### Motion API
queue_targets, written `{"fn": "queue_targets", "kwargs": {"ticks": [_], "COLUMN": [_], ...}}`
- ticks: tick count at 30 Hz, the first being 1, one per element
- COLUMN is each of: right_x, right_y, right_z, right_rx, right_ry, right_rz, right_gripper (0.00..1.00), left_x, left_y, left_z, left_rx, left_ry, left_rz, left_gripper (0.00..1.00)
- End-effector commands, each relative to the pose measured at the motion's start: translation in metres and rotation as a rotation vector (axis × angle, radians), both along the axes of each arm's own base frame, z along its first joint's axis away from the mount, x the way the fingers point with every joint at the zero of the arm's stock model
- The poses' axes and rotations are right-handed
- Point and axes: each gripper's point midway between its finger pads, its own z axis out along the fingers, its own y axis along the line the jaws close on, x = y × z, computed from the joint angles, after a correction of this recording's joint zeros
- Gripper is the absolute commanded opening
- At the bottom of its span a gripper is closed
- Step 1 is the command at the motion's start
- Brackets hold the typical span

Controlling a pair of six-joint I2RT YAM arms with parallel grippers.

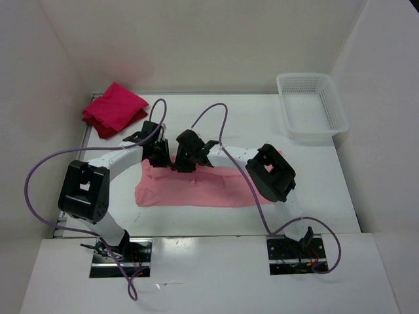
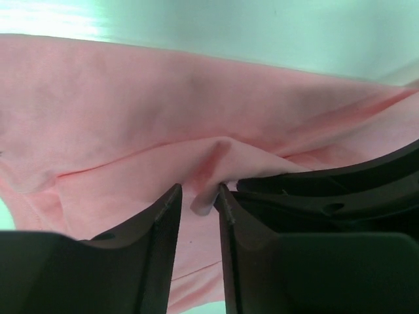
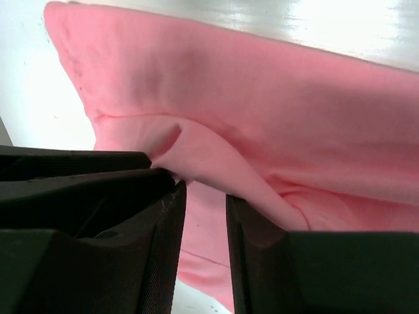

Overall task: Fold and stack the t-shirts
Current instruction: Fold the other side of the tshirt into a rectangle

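A light salmon pink cloth t-shirt (image 1: 196, 190) is lying across the middle of the overhead view as a long, partly folded band on a white table (image 1: 249, 118). It is stretching from left of centre to right of centre, and its upper edge is bunching up where the two arms are meeting.

In the left wrist view, the left gripper (image 2: 198, 199) is opening around a raised ridge of the pink shirt. Its two dark fingers (image 2: 163, 219) are standing nearly together, with a narrow tongue of cloth hanging between the tips. In the right wrist view, the right gripper (image 3: 201, 196) is standing part open with a similar narrow gap at another raised fold of the same shirt, with the cloth gathering across its fingertips (image 3: 171, 203). Each wrist view is also showing the other gripper's dark body just beside its own, so the two are close together near the upper left part of the shirt.

In the upper left of the overhead view, a bright crimson cloth t-shirt (image 1: 118, 104) is sitting folded on top of a dark red cloth t-shirt (image 1: 105, 129), whose edge is showing beneath it. This stack is lying well apart from the pink shirt.

In the upper right of the overhead view, a white perforated plastic basket (image 1: 314, 134) is standing on the table.
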Motion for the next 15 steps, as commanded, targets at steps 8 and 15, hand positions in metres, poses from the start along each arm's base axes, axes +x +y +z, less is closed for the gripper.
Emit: {"fn": "queue_targets", "kwargs": {"ticks": [8, 15], "right_x": [0.017, 0.017], "right_y": [0.006, -0.004], "right_z": [-0.001, 0.017], "right_rx": [-0.001, 0.003], "right_ry": [-0.02, -0.069], "right_rz": [-0.044, -0.061], "right_gripper": [0.28, 0.18], "left_x": [-0.003, -0.043], "left_y": [0.039, 0.056], "left_z": [0.043, 0.029], "left_rx": [-0.033, -0.216], "left_ry": [-0.094, -0.02], "left_rz": [0.169, 0.353], "left_gripper": [0.43, 0.32]}}
